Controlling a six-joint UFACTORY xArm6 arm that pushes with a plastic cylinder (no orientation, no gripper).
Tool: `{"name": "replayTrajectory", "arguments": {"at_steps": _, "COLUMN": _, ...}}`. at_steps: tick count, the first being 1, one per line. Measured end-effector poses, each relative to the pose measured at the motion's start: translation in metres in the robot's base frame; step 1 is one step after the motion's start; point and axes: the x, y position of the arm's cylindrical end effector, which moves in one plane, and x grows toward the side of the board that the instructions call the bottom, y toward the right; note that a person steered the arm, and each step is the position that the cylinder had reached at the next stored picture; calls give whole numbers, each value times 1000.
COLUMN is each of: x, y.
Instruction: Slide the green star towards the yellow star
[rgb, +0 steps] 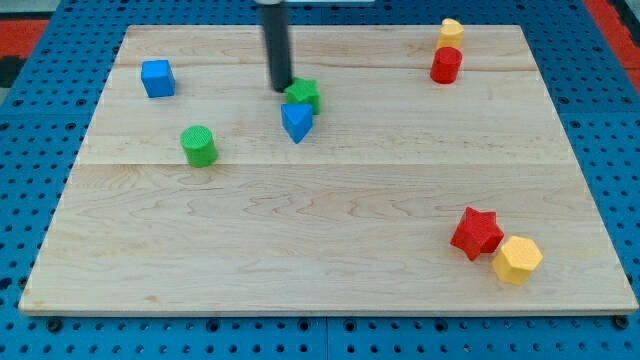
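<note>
Bright, even overhead lighting, short soft shadows cast beneath blocks, pale wooden board (330, 220) sharply rendered, dark rod slightly motion-blurred, no glare.

Hidden and cropped parts

The rod (277, 45) is cut off by the view's top edge, so its upper length is out of sight. My tip (283, 89) is behind the green star's (304, 96) left side; the star's points are hard to make out. The yellow block (451, 32) at the view's top right is too small to tell its shape.

My tip (282, 89) moves low over the board, rod upright.
</note>
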Motion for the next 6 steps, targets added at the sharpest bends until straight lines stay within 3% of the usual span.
{"name": "replayTrajectory", "arguments": {"at_steps": 1, "x": 12, "y": -43}}
{"name": "replayTrajectory", "arguments": {"at_steps": 2, "x": 42, "y": -45}}
{"name": "replayTrajectory", "arguments": {"at_steps": 3, "x": 42, "y": 40}}
{"name": "replayTrajectory", "arguments": {"at_steps": 6, "x": -30, "y": 128}}
